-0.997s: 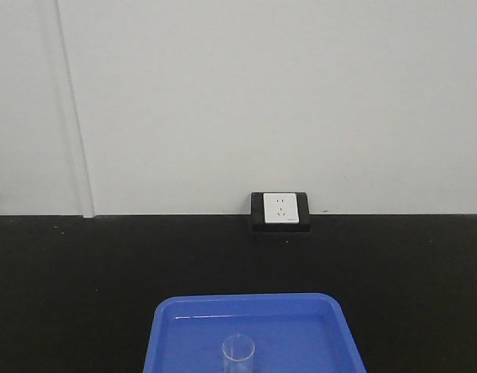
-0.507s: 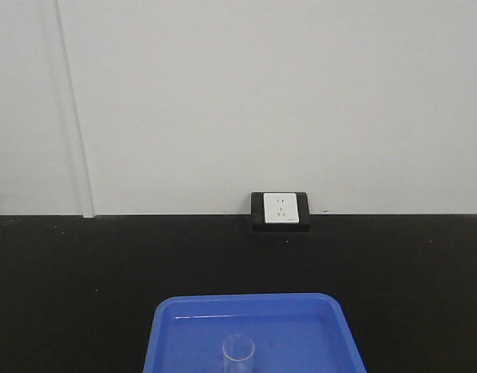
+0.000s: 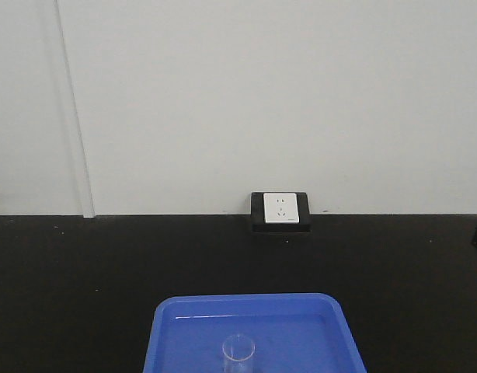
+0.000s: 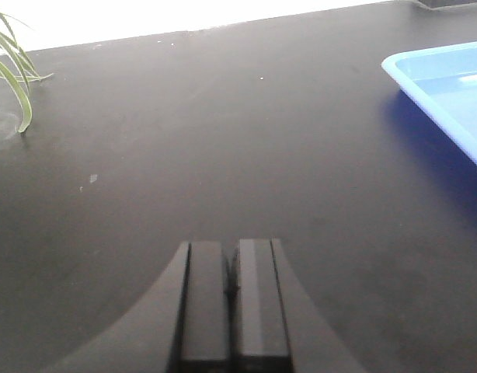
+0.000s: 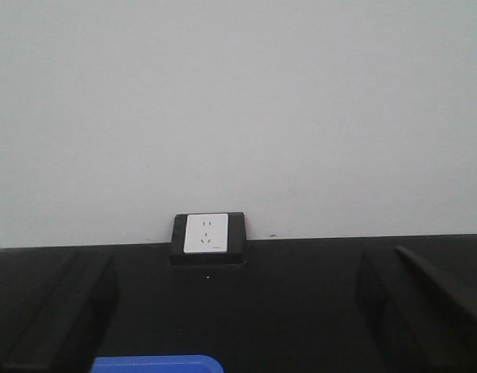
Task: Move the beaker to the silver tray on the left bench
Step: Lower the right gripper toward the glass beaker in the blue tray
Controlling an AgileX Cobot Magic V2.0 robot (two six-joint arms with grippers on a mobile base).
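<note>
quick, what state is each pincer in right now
Left pincer: closed, nothing held.
Right pincer: open wide, nothing held.

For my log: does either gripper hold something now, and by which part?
Nothing is held. The left gripper is shut and empty, the right gripper open; the beaker stands in the blue tray.

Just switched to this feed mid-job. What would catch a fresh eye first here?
The bright blue tray at the bottom centre of the front view leaps out against the black bench top, with the small clear beaker standing upright in it. Behind, a white socket in a black box sits at the back against the wall. The left gripper is shut over bare bench; the right gripper is open wide, its fingers framing that socket.
</note>
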